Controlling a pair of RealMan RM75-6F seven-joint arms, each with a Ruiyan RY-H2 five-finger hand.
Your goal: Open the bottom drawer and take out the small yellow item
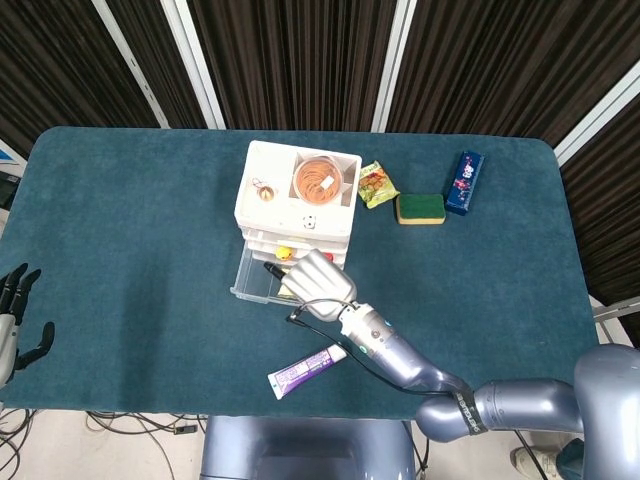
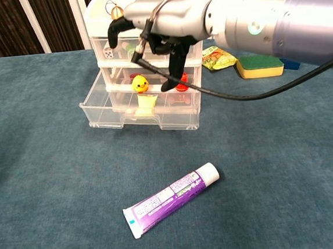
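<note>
Hovering over the pulled-out bottom drawer (image 2: 119, 118), the right hand (image 2: 163, 20) is holding nothing, fingers curled down and apart. Small yellow item (image 2: 140, 83) is sitting inside that drawer, just below the fingertips. Left hand (image 1: 18, 320) is idling open at the tabletop (image 1: 130, 230) edge.

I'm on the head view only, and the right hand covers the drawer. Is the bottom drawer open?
Observer: Yes. The chest view shows the drawer pulled out.
Operator: Is the hand holding the duck?
Observer: No. The duck stands free in the drawer, beside the right hand, whose fingers hang down without touching it.
Operator: Anything else in there?
Observer: A red item, just behind the fingers.
</note>
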